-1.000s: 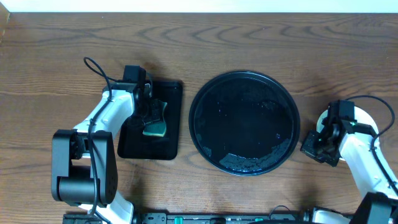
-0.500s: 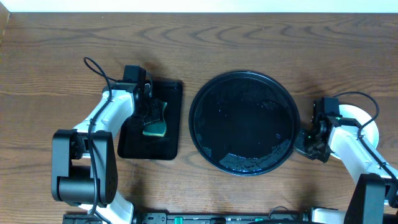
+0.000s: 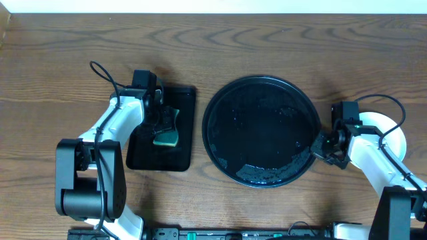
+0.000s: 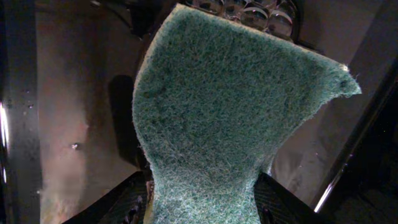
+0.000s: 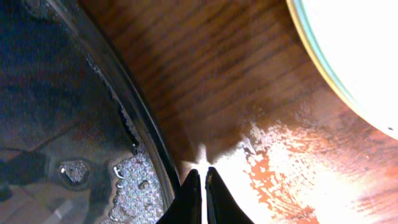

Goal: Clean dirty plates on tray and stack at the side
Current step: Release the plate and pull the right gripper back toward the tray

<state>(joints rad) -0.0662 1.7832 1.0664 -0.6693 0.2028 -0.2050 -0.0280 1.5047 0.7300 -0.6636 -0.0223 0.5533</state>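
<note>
The job looks nearly finished. The round tray (image 3: pixel 257 117) sits in the middle of the bench (image 3: pixel 67 53) with no plate on it, only a film of water and droplets, thickest along its near edge. The plates (image 5: pixel 354 56) are to the right of it on the bare wood, apart from the tray's rim. The right arm lies across them in the overhead view, so I cannot tell how many are piled there or whether all are clean. The one face that shows from the right wrist is pale and unmarked.

The right pincer (image 5: pixel 201 179) is closed tight with nothing in it. Its tips are low over the wood just beside the tray's right rim, between the tray and the plates. The left pincer (image 3: pixel 162 123) grips the sponge (image 4: pixel 230 124), squeezed in at the waist, over the small rectangular tray (image 3: pixel 183 100) left of the round one.

What comes next, as I judge it, is pushing the round tray to the left with the right pincer. Nothing blocks either arm. The only care is the right arm passing close over the plates, and the wood near the right pincer, which seems wet.
</note>
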